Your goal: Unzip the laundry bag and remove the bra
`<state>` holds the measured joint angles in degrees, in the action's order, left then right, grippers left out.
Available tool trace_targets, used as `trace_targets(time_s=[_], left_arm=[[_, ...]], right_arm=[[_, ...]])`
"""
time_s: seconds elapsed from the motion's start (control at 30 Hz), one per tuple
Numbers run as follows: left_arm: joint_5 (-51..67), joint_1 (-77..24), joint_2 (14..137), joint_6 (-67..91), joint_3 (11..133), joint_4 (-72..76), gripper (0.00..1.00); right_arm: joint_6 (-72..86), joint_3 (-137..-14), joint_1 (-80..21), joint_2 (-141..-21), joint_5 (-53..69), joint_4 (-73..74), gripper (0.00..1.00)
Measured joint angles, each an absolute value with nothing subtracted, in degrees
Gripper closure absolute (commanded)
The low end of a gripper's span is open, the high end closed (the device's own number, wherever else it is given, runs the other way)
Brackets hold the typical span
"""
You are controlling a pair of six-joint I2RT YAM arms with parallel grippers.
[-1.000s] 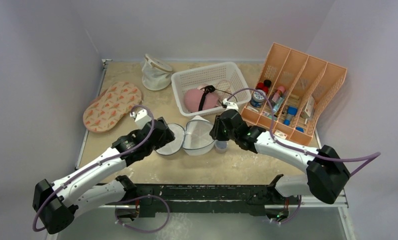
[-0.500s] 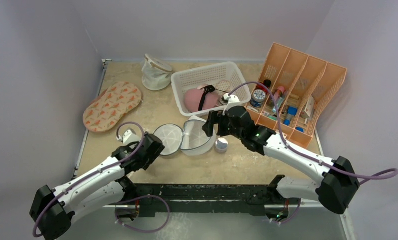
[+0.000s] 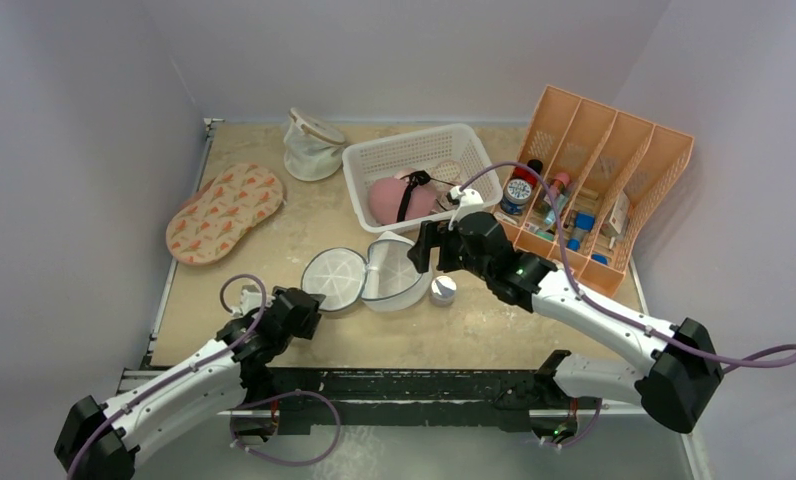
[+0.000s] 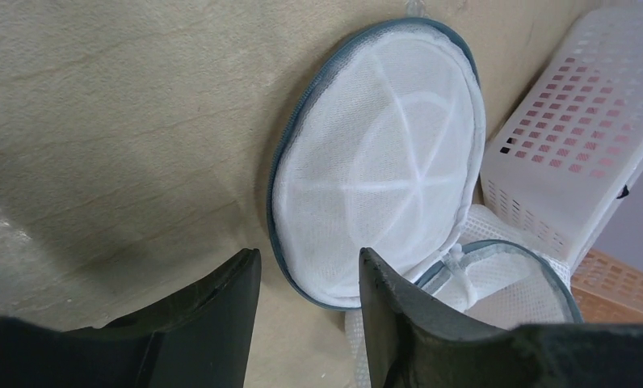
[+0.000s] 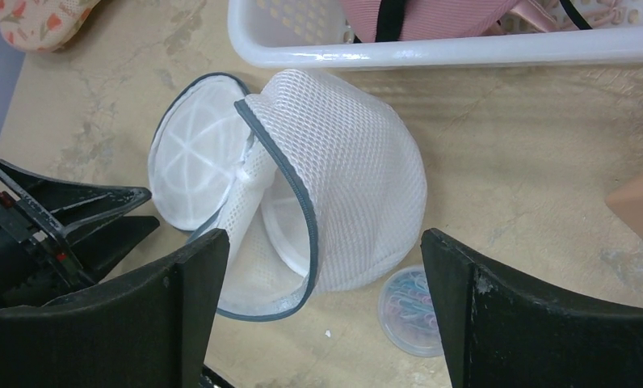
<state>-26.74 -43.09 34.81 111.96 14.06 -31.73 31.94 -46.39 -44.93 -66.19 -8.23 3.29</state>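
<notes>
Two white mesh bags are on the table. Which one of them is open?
The round laundry bag with the grey-blue zipper rim, nearer the arms: its lid lies flipped out flat beside it. The tan-rimmed mesh pouch at the back looks closed.

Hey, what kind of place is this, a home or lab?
Most likely a robot test cell, not a home: a left arm and right arm mounted at a tan table boxed in by blank walls, with staged props like the laundry bag and a white basket holding the bra.
</notes>
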Motion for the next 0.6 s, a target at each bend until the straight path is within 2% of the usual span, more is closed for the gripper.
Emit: trace_targets(time_s=[0.1,0.3,0.47,0.6], left_arm=[[-26.61,-43.0,37.85,113.23,14.04,-30.52,0.55],[-26.65,-42.81,42.83,113.49,13.78,-27.4,0.65],[-27.97,-42.76,42.74,113.43,12.19,-24.69,0.8],[-31.16,-42.76,39.59,111.96,11.55,-24.93,0.97]], right_arm=[[31.94,-46.39,-44.93,-65.43,-8.47,3.66,0.09],[31.94,-46.39,-44.93,-64.36,-9.39,3.6,0.1],[31.94,-46.39,-44.93,-64.38,-9.52,3.73,0.1],[31.9,-46.39,-44.93,-64.36,-9.52,3.84,0.1]])
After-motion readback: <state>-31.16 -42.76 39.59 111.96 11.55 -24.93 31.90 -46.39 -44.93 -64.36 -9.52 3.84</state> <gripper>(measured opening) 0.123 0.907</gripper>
